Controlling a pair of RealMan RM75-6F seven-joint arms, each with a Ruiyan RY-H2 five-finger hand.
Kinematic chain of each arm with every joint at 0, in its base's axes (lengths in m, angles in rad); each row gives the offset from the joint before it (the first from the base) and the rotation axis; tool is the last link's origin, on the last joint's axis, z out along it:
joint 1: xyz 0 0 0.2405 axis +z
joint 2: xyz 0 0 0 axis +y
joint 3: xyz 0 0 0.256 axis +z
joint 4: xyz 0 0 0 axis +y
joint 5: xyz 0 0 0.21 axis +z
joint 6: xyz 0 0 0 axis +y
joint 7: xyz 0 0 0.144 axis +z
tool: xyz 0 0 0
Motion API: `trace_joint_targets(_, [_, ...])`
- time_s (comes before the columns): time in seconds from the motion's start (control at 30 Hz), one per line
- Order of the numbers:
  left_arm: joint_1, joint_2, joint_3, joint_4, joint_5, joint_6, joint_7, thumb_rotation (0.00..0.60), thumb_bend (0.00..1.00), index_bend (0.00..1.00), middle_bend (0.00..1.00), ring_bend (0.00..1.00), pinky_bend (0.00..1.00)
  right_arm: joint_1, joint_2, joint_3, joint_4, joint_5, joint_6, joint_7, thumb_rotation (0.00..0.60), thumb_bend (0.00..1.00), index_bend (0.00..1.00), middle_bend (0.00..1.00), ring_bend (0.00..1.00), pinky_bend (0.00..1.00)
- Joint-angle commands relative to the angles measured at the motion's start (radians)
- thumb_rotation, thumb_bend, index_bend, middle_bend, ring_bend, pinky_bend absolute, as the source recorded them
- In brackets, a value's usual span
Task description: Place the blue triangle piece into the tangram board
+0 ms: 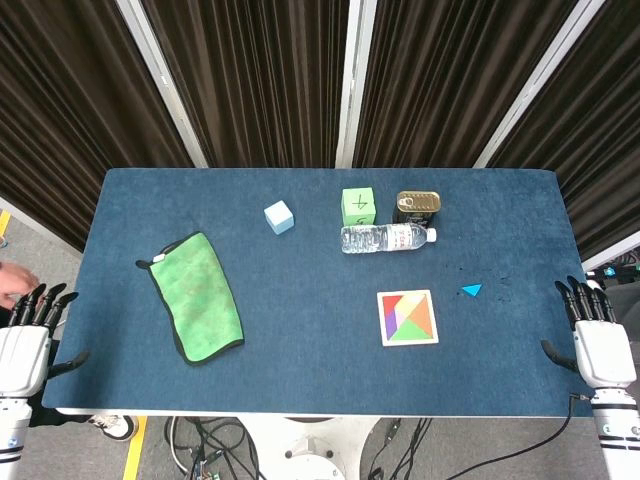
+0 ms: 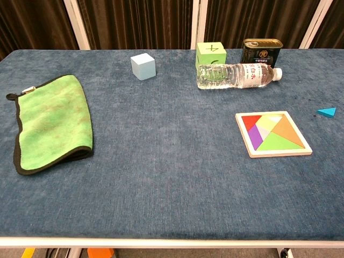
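The table (image 2: 161, 177) is covered in matt blue cloth with a fine nap. The green towel (image 2: 51, 123) is soft fabric. The bottle (image 2: 236, 76) is clear glossy plastic. The can (image 2: 260, 51) is shiny metal. The board (image 2: 273, 134) has a pale wooden frame.

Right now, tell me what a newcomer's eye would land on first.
The bright green folded cloth lies at the table's left. The square wooden tangram board of coloured pieces sits on the right, with the small blue triangle piece apart beside it. Both hands wait at the table's near corners.
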Motion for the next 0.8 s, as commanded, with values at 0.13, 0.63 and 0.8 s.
trace_joint_targets(0.13, [0.002,-0.003,0.003,0.002,-0.001,-0.001,-0.001,0.600,0.04,0.19,0.11,0.01,0.12,0.002,-0.003,-0.002,-0.001,0.007,-0.012,-0.010,0.600,0.14,0.00,0.00,0.00,0.00])
trace_joint_targets(0.63, [0.001,-0.009,0.006,0.019,0.002,-0.008,-0.019,0.600,0.05,0.19,0.11,0.01,0.12,0.097,0.068,0.016,-0.010,0.065,-0.217,-0.024,0.600,0.14,0.00,0.00,0.00,0.00])
trace_joint_targets(0.8, [-0.006,-0.006,-0.001,0.011,0.010,-0.004,-0.014,0.600,0.04,0.19,0.11,0.01,0.12,0.178,0.088,0.031,0.007,0.079,-0.330,-0.067,0.600,0.14,0.00,0.00,0.00,0.00])
